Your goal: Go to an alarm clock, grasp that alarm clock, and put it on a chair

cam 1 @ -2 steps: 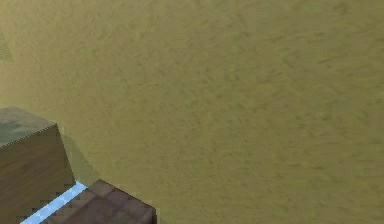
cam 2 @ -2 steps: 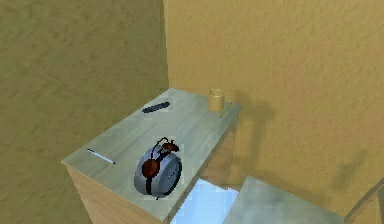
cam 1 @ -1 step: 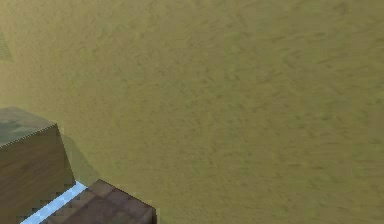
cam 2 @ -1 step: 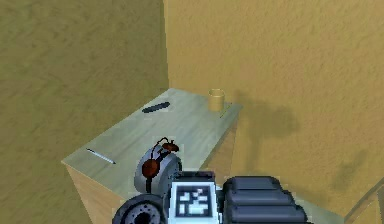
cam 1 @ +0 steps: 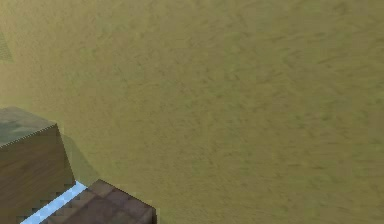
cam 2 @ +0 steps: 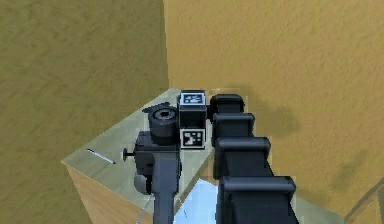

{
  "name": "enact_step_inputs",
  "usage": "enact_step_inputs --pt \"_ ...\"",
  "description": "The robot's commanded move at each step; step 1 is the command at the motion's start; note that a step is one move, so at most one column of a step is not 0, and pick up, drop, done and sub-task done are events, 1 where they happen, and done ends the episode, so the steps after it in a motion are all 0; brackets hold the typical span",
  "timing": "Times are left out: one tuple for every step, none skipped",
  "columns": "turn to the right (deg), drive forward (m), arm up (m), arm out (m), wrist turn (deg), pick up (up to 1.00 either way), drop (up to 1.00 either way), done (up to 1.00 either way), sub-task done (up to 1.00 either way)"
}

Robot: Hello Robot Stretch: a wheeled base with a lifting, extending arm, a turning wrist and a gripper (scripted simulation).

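You're at the grasp step. The gripper (cam 2: 153, 150) sits over the wooden cabinet top (cam 2: 113, 140), lower centre of the arm side view. The round dark shape (cam 2: 160, 119) at it may be the alarm clock, but you cannot tell whether anything is held. The next move calls for a clean lift.

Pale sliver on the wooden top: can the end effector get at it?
Probably yes: the end effector shows near the pale sliver, with bare wooden top between them.
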Motion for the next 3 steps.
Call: enact_step_inputs --pt "0.0 0.0 0.0 0.0 45.0 0.0 0.0 0.0 0.0" --pt "0.0 0.0 0.0 0.0 45.0 0.0 0.0 0.0 0.0" --pt "0.0 0.0 0.0 0.0 45.0 0.0 0.0 0.0 0.0"
